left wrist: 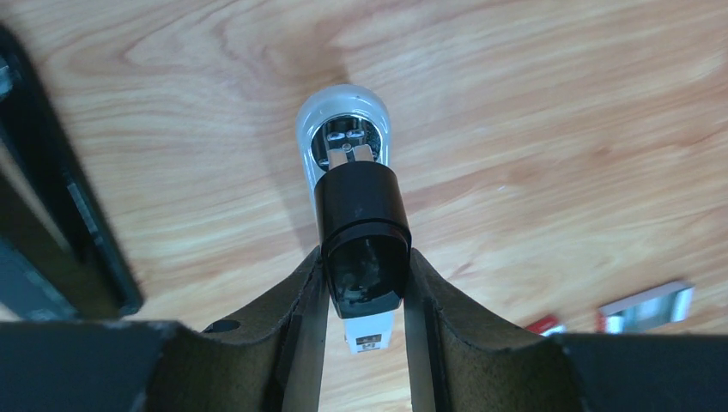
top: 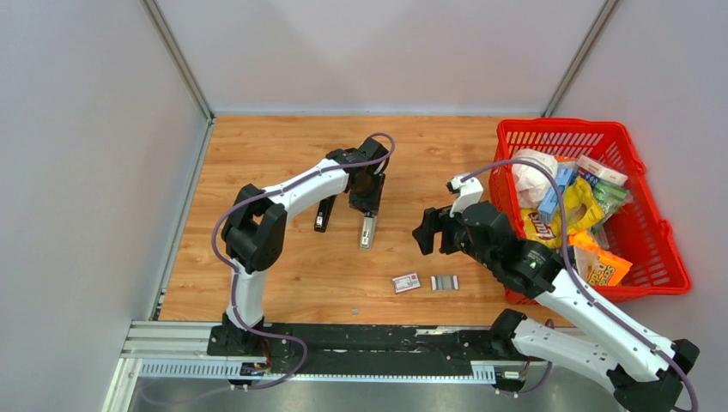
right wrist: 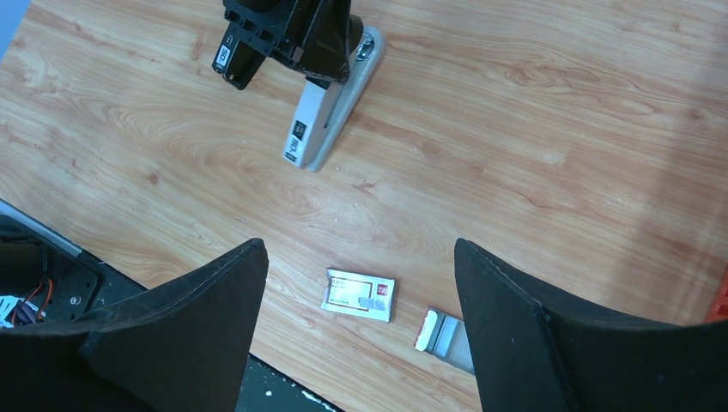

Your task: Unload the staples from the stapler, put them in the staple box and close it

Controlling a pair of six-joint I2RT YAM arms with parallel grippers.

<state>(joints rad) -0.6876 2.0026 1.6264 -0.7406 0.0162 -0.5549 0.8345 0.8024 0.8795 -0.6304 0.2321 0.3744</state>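
The stapler [top: 368,231] is lying on the wooden tabletop [top: 283,146] toward the middle, its long axis running from far to near with a slight tilt. Its silvery end is pointing at the near edge. The left gripper [left wrist: 365,266] is reaching down over its far end, and the jaws are pressing against both sides of the stapler's black part, partly closed around it. A black piece [top: 324,215] is lying just to the left; whether it joins the stapler is unclear.

The staples [top: 444,282] are lying flat near the front edge, well apart from the stapler, with the strip's long axis running left to right. A small white-and-red box [top: 406,282] is sitting just to their left. The right gripper [right wrist: 359,249] is hovering above these two with its jaws spread wide and gripping nothing. A red basket [top: 558,124] is sitting at the right edge.
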